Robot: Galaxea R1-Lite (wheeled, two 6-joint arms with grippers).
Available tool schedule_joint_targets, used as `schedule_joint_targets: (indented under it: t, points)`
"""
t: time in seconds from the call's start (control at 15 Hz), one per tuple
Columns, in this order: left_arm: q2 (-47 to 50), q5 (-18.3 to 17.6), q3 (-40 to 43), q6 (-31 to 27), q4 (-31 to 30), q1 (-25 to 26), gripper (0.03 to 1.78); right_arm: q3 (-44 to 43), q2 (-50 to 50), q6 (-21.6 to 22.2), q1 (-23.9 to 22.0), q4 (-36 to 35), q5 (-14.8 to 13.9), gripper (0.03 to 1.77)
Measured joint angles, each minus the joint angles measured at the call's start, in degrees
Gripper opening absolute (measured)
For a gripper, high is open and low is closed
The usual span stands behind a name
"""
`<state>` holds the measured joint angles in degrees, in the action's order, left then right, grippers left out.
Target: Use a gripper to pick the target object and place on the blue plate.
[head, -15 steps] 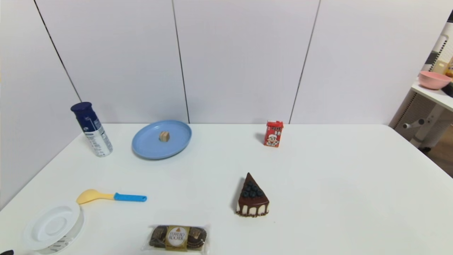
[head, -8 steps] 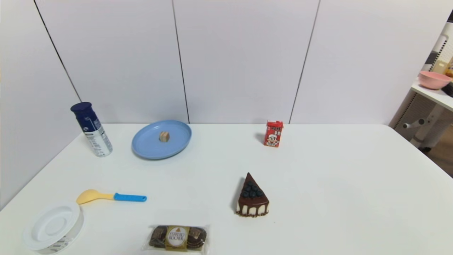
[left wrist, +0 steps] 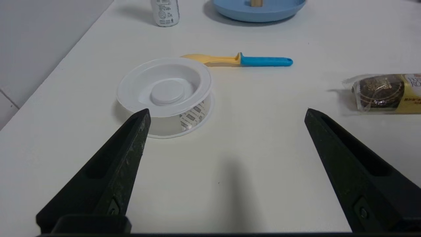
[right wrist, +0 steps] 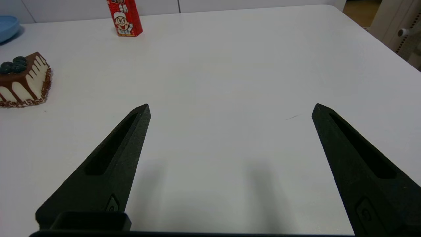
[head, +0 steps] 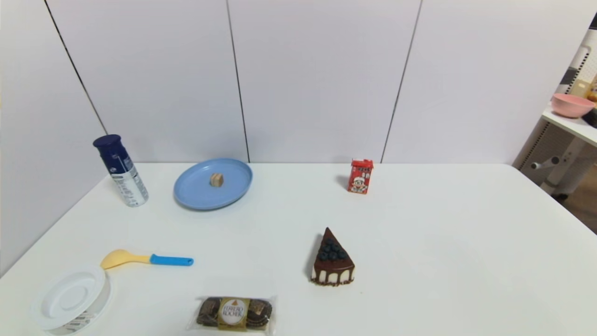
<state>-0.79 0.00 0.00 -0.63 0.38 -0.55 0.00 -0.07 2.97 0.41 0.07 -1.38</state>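
The target object point(head: 216, 179), a tiny tan cube, rests in the middle of the blue plate point(head: 196, 191) at the back left of the table; its lower part point(left wrist: 256, 3) shows on the plate point(left wrist: 260, 11) in the left wrist view. Neither arm shows in the head view. My left gripper point(left wrist: 227, 113) hovers open over bare table near the front left, beside the white round container point(left wrist: 164, 90). My right gripper point(right wrist: 231, 108) hovers open above bare table at the front right, with nothing between its fingers.
A blue-capped spray can point(head: 121, 170) stands left of the plate. A yellow spoon with a blue handle point(head: 147, 259), a pack of wrapped chocolates point(head: 234, 313), a chocolate cake slice point(head: 332, 259) and a red drink carton point(head: 360, 176) lie about the white table point(head: 443, 242).
A dark tip of the left gripper at the bottom left corner of the head view has withdrawn out of sight. Nothing on the table has moved.
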Motion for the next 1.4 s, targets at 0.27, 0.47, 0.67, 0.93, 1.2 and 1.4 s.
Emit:
schedule_joint_targets:
  t: [0.27,0.47,0.67,0.93,1.2,1.4]
  points:
    - [0.82,0.0,0.0,0.11,-0.02,0.02,1.69,0.0,0.0,0.0,0.0,0.02,-0.02,1.7]
    - [0.9,0.0,0.0,0.12,-0.02,0.02,1.69,0.0,0.0,0.0,0.0,0.02,0.0,1.7]
    - [0.93,0.0,0.0,0.09,-0.05,0.02,1.69,0.0,0.0,0.0,0.0,0.02,-0.02,1.7]
    - [0.93,-0.02,0.0,0.12,-0.02,0.02,1.69,0.0,0.0,0.0,0.0,0.0,-0.02,1.7]
    - [0.9,0.0,0.0,0.12,-0.05,0.02,1.69,0.0,0.0,-0.15,0.02,-0.07,0.0,1.7]
    - [0.9,0.0,0.0,0.12,-0.05,0.02,1.69,0.0,0.0,0.07,0.0,-0.07,-0.02,1.7]
